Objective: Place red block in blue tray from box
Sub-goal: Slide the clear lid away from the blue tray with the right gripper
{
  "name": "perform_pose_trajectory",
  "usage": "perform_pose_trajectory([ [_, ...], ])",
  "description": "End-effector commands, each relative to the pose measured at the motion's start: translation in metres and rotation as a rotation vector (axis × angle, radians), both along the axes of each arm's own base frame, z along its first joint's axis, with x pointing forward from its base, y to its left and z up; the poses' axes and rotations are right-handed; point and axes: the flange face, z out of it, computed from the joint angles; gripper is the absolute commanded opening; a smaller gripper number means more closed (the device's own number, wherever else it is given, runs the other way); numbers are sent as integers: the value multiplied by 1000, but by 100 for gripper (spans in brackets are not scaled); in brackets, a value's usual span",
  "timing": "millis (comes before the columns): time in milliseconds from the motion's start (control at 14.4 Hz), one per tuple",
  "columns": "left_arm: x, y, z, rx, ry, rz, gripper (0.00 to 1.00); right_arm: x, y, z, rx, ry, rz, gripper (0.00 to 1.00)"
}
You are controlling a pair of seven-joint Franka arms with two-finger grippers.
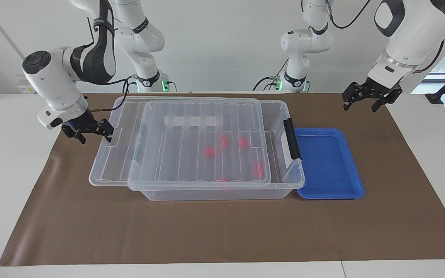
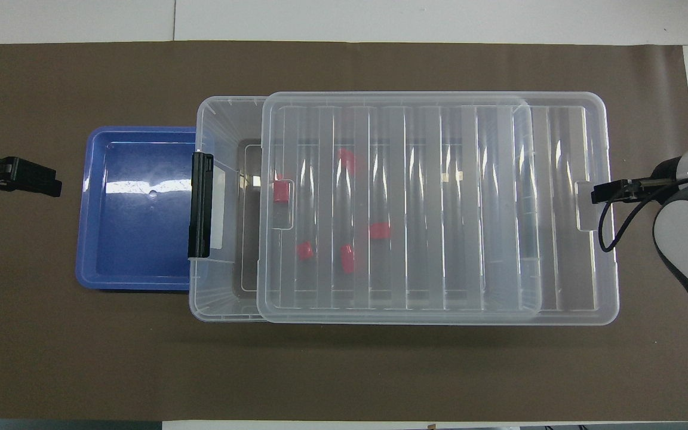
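Box (image 2: 218, 298): I see five red blocks (image 2: 281, 191) inside; ribbed lid (image 2: 439, 203) overhangs toward the right arm's end.
Blue tray (image 2: 135, 239): nothing in it, touching the box.
Right gripper (image 1: 89, 133): jaws open at the lid's edge; contact unclear.
Left gripper (image 1: 365, 101): jaws open, waiting.
Hidden: blocks blurred through the lid.

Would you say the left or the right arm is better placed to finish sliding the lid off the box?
Right: the right gripper is already at the lid's overhanging end, while the left gripper waits near the blue tray.
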Motion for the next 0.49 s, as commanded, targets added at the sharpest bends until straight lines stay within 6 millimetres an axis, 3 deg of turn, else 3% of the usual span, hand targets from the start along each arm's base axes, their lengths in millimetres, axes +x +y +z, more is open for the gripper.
perform_pose_trajectory([
  [0,-5,1,5,-10,4,-2,100,-6,-24,-5,-9,-8,26,100],
  [417,-5,1,5,-10,4,-2,100,-9,-49,-1,-27,-13,42,100],
])
